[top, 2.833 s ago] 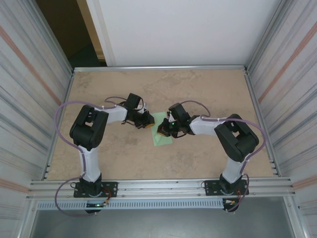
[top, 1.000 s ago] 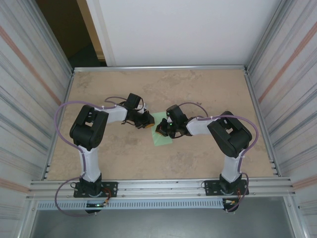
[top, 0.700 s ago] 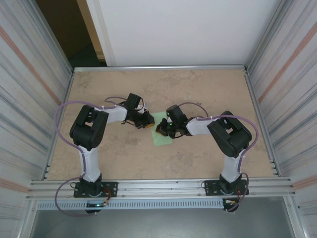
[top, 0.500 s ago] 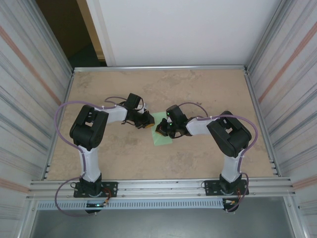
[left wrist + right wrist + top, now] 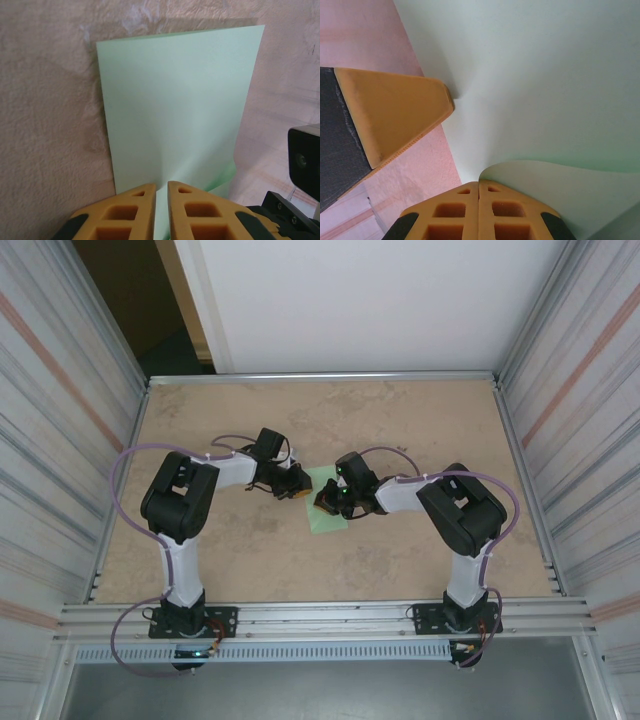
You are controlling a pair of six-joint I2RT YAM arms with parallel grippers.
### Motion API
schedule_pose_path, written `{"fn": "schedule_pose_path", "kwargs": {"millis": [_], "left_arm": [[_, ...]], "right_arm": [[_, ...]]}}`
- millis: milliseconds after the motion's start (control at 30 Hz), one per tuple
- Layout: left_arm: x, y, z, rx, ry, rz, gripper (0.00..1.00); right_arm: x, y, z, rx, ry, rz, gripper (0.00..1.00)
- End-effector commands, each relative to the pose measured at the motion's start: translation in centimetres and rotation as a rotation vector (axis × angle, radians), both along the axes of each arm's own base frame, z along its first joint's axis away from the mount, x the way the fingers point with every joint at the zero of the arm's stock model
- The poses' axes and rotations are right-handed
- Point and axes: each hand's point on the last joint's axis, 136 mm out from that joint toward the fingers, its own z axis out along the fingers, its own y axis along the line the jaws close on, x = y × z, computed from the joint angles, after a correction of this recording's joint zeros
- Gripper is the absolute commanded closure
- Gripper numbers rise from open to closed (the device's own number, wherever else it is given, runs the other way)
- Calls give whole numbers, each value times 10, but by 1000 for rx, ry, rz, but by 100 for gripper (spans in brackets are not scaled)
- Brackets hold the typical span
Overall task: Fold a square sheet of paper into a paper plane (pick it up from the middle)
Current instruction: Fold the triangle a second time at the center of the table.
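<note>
One square sheet of paper [image 5: 175, 100], pale green, on table [image 5: 400, 430]; left side under left gripper [image 5: 161, 192], curled right side clamped by right gripper [image 5: 478, 186]

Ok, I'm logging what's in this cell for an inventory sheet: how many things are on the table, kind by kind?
Paper: 1, the square sheet of paper, pale green
Grippers: 2, the left gripper and the right gripper, both at the sheet
Total: 3

Paper [image 5: 328, 520] between left claw [image 5: 161, 186], right claw [image 5: 478, 184]
</note>
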Motion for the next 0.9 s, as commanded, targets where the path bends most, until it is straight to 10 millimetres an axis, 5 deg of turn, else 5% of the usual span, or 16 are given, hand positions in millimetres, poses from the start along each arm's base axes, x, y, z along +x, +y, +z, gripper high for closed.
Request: {"fn": "schedule_pose_path", "kwargs": {"millis": [0, 667, 867], "left_arm": [[-15, 12, -26, 72, 67, -4, 85], [-13, 13, -22, 68, 59, -1, 85], [7, 9, 7, 31, -1, 14, 85]], "right_arm": [[3, 7, -1, 16, 13, -4, 100], [-2, -2, -15, -41, 60, -26, 100], [-4, -5, -19, -65, 76, -36, 100]]}}
